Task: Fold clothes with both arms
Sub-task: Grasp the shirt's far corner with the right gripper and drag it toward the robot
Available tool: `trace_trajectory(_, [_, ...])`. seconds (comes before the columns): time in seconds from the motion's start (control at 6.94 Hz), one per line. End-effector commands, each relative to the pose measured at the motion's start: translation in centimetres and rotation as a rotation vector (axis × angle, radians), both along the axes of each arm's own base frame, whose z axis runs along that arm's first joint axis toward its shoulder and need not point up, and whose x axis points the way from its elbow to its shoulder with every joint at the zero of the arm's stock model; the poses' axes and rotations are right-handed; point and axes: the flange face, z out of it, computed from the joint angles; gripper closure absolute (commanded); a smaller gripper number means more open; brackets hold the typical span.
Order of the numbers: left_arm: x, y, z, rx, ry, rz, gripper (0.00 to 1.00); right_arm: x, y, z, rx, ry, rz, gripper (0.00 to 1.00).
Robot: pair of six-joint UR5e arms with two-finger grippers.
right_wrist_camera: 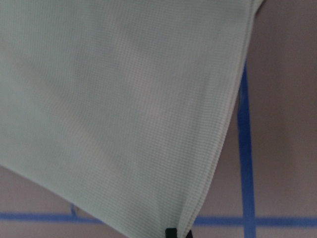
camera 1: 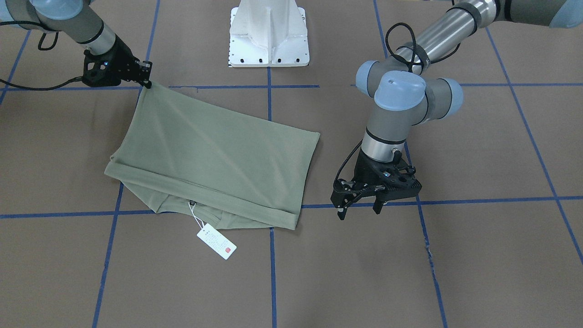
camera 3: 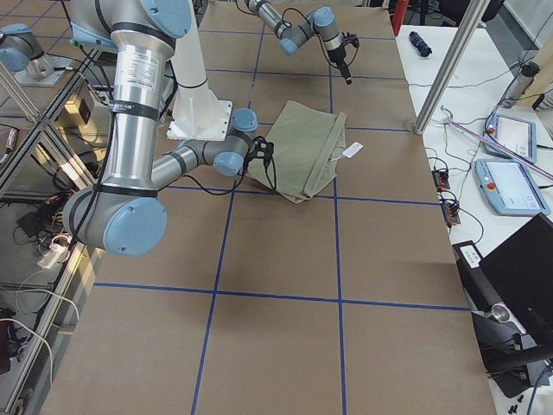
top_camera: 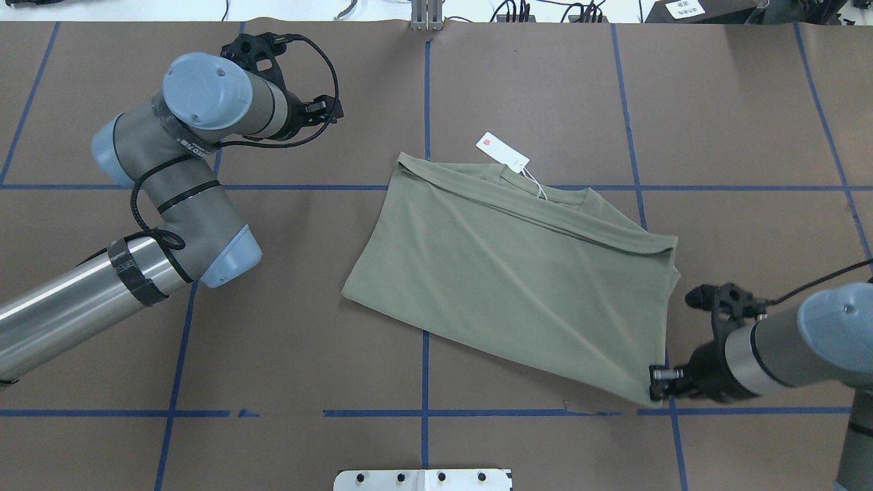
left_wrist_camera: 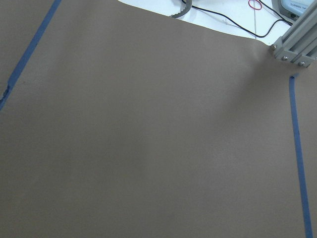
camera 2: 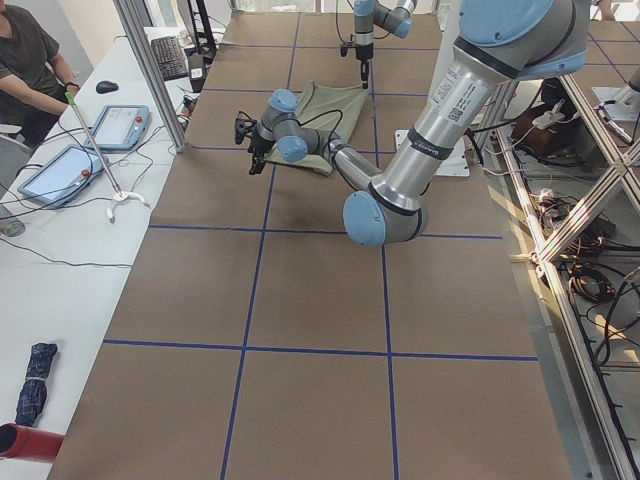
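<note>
The pale sage-green shirt (camera 1: 214,155) lies folded into a rough rectangle near the middle of the brown desk (camera 1: 478,255), skewed against the blue tape lines (camera 1: 455,200) that mark the surface; its white hang tag (camera 1: 217,241) trails on a string from the collar edge and rests on the desk on the side away from the robot. The right tool (camera 1: 146,82) is closed on one corner of the shirt, the corner nearest the robot's base on its right side; long creases run from that pinched corner across the cloth. The left tool (camera 1: 359,210) points down over a tape line, its fingers spread apart with nothing between them; it is near the shirt's opposite short edge but not touching it. The white pedestal (camera 1: 268,36) stands behind the shirt.
</note>
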Motion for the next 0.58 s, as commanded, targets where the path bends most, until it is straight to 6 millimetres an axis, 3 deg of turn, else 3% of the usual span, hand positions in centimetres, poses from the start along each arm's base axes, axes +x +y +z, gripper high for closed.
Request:
trace_trajectory(0.0, [-0.1,0.1,-0.2,0.007,0.0,-0.006,0.01,-3.6,10.9,-2.6,-0.089,0.0,-0.159,1.0])
trace_trajectory(0.14, [-0.4,0.2,-0.7,0.016,0.007,-0.007,0.01,-4.3,13.1,-2.6,-0.087,0.006,-0.189,0.86])
trace_trajectory(0.29, [-0.3,0.3,-0.9,0.017,0.011,-0.003,0.01,-4.4,13.2,-2.9,-0.088,-0.002,-0.186,0.01])
trace_trajectory(0.43, [-0.3,0.6,-1.4,0.019,0.023,0.007,0.01,-3.9,11.3,-3.1,-0.087,-0.011,-0.139,0.0])
